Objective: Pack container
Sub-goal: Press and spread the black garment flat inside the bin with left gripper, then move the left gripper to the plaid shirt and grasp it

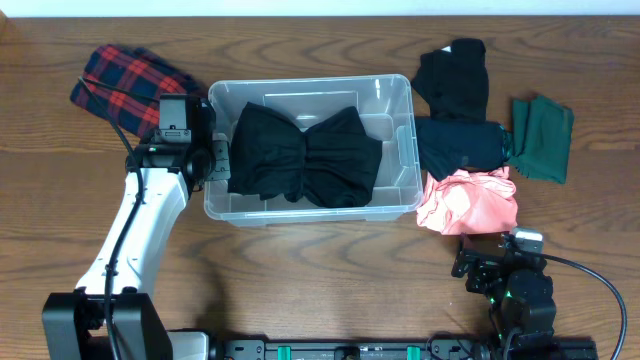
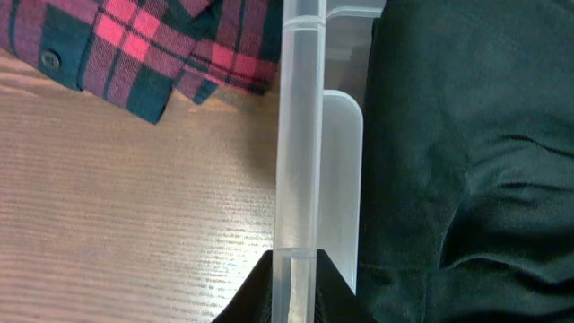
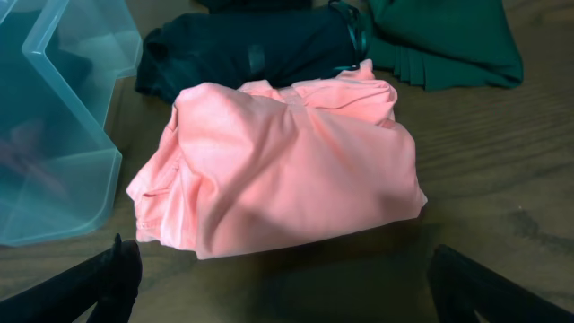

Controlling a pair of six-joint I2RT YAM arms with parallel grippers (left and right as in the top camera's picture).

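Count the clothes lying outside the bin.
5: plaid shirt left of bin; right of it, black top, dark bundle, green cloth, pink top. More may be hidden.

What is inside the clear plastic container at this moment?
A black garment, bunched in the middle, lies inside the container. It covers most of the base, so anything beneath it cannot be seen.

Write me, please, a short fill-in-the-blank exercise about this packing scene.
1. The garment lying inside the container is ____ in colour.
2. The claw astride the container's rim belongs to the ____ arm.
3. The right claw faces a folded ____ garment on the table.

Missing words: black; left; pink.
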